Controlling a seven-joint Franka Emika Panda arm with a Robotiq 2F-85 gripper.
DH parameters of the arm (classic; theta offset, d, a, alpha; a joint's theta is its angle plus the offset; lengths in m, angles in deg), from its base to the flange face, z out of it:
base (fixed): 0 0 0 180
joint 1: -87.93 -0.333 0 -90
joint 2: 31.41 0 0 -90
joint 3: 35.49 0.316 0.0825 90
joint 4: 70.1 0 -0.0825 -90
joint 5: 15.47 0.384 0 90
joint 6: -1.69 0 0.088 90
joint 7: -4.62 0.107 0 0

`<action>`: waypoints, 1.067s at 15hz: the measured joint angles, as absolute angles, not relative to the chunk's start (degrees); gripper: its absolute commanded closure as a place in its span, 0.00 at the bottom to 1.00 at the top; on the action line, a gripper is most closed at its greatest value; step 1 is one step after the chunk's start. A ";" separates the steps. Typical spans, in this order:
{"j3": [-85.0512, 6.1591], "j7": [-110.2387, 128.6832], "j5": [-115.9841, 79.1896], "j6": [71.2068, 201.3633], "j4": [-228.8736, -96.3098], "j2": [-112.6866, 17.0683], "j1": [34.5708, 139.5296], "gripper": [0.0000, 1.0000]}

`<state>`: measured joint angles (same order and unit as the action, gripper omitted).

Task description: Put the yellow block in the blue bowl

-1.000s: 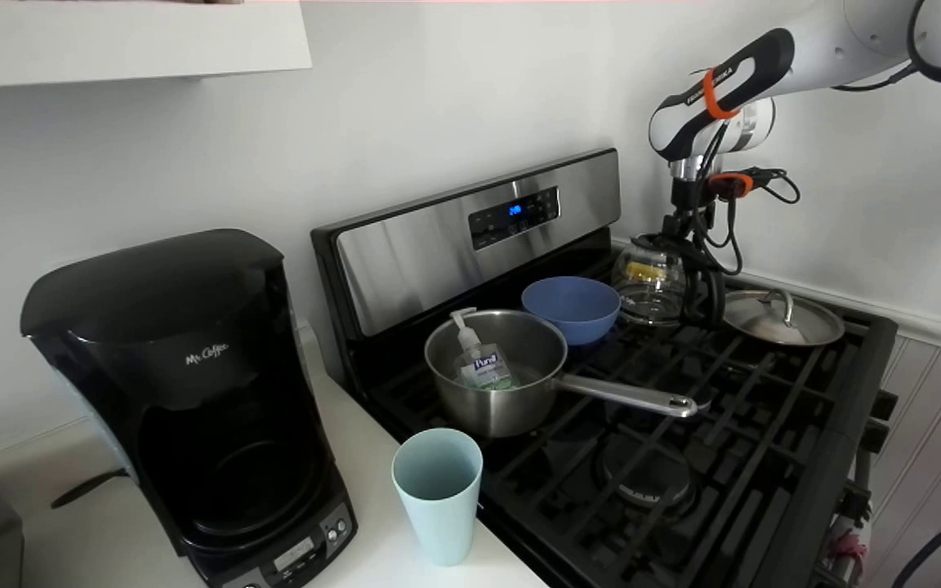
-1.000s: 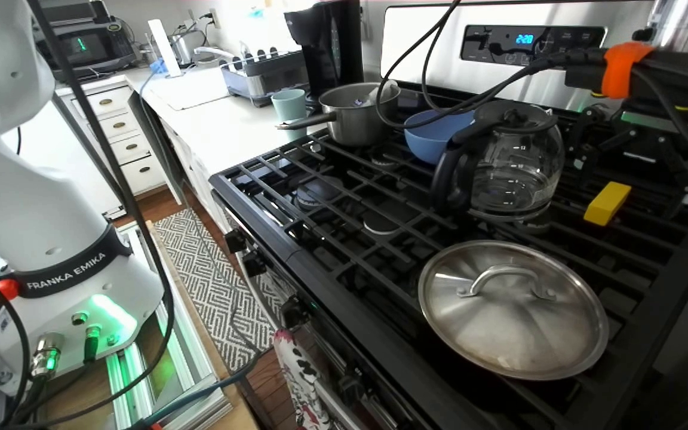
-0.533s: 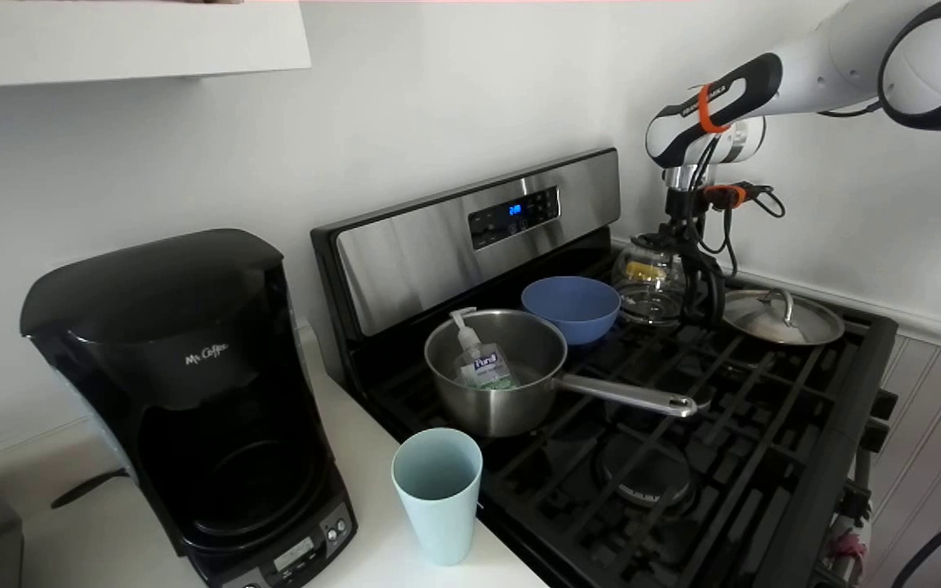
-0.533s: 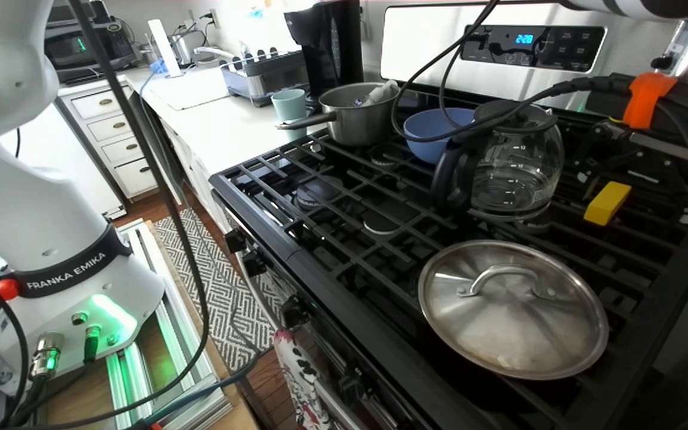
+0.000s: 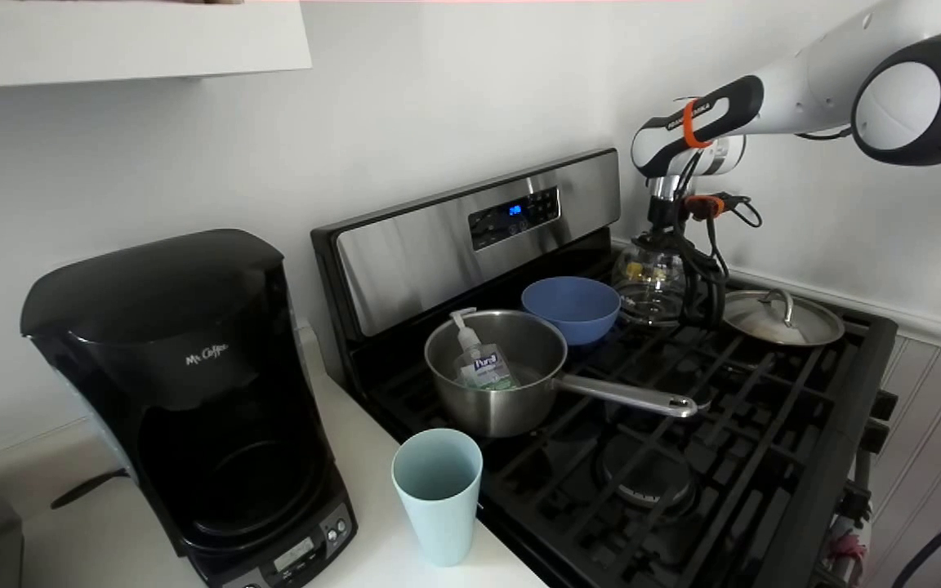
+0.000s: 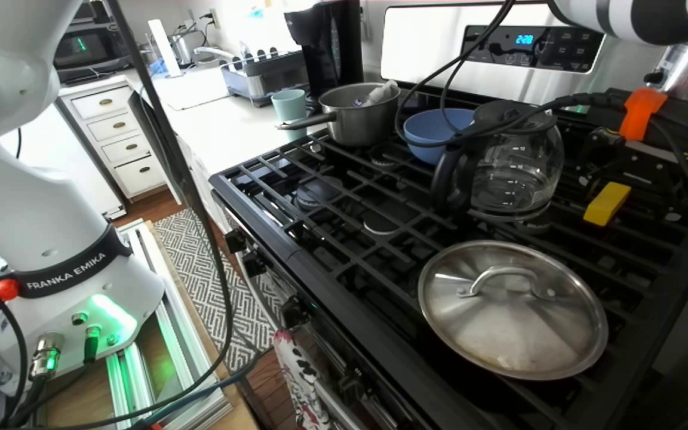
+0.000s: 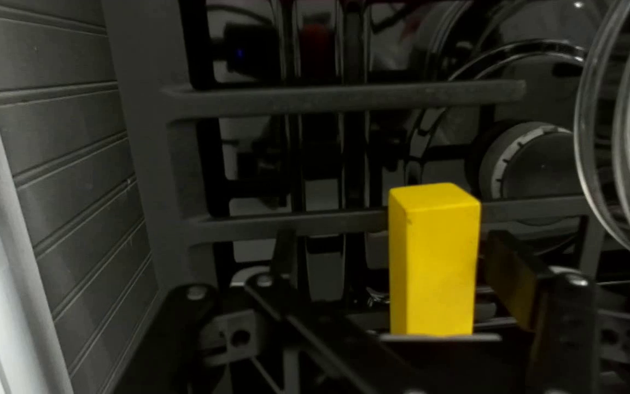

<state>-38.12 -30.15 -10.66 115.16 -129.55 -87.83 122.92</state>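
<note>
I have the claw (image 7: 392,246) low over the stove grate (image 7: 260,225), its fingers (image 7: 518,284) spread apart. In the wrist view the yellow block (image 7: 439,268) sits between them, closer to the finger on the carafe side; whether that finger touches it, I can't tell. Coffee carafe (image 6: 520,170) near the claw. Past it from the claw, the blue bowl (image 5: 572,306); farther still, the steel saucepan (image 5: 495,412), in both exterior views.

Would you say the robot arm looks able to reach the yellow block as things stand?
Probably yes: in the wrist view the jaws stand open, with the yellow block showing between them, nearer one side, and nothing lying on it. The glass coffee pot nearby may crowd the approach.
</note>
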 measured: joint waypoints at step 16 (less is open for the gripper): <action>-37.10 -31.00 -10.67 133.41 -135.71 -79.77 122.29 0.92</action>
